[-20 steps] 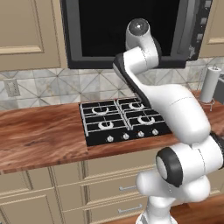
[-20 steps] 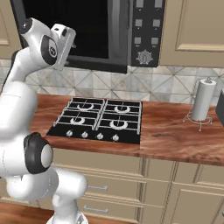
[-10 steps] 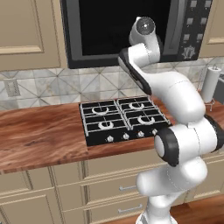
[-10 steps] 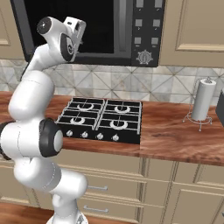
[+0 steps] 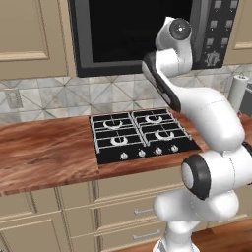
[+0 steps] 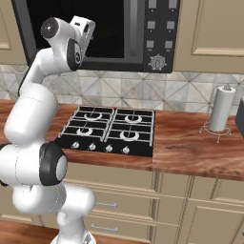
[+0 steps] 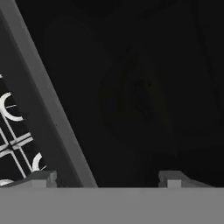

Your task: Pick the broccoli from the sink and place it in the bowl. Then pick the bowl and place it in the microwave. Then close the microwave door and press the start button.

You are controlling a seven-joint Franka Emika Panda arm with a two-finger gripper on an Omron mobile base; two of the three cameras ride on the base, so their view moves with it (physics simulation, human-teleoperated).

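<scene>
1. Gripper (image 7: 107,177) is released: its tips stand wide apart with nothing between them. It is up high, right in front of the microwave door (image 5: 133,34).
2. The door looks shut, flush with the microwave (image 6: 95,9). From the hand camera, dark glass fills most of the view, with the grey frame (image 7: 39,100) running slantwise across it. The stove (image 5: 142,135) shows past the frame, below.
3. The glass is too dark to tell whether the bowl and broccoli are inside.
4. Judged step: the door is done and the start press is left. The button panel (image 6: 159,33) is on the microwave's right side, well to the right of where the hand is.
5. To do it well, slide the hand right along the front and keep it off the glass so it doesn't drag on the door.
6. Pinching the tips together first would probably help, since one narrow point is less likely to hit two buttons.
7. Which button is start can't be read. Line up square to the panel, then push straight in, short and light.
8. Risks: a glancing push that slips onto the dial (image 6: 156,62), or a press on the frame instead of a button.
</scene>
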